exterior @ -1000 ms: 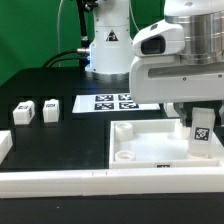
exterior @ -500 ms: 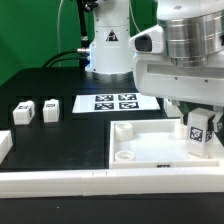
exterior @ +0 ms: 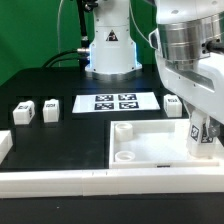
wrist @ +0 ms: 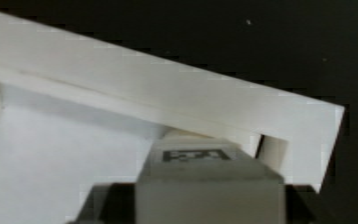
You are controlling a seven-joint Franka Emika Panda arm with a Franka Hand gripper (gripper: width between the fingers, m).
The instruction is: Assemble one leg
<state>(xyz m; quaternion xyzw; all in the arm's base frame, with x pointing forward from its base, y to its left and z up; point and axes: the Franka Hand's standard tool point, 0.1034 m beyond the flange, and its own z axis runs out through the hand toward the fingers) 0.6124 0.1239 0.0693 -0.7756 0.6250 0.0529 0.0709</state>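
My gripper (exterior: 203, 127) is shut on a leg (exterior: 204, 137), a small white block with a black-and-white tag, and holds it upright at the front right corner of the large white tray-like piece (exterior: 150, 143). In the wrist view the leg (wrist: 206, 165) fills the space between my dark fingers (wrist: 115, 203), with its tag facing the camera, close to the tray's raised wall (wrist: 158, 88). Whether the leg touches the tray I cannot tell. Two more legs (exterior: 23, 113) (exterior: 51, 109) lie on the black table at the exterior view's left.
The marker board (exterior: 118, 102) lies behind the tray. Another small white block (exterior: 172, 103) sits to the right of the marker board. A long white rail (exterior: 90, 182) runs along the front, and a white piece (exterior: 4, 145) lies at the left edge. The robot base (exterior: 108, 45) stands behind.
My gripper has moved down a little with the leg in it, and the wrist has turned. The leg still sits near the tray's right corner.
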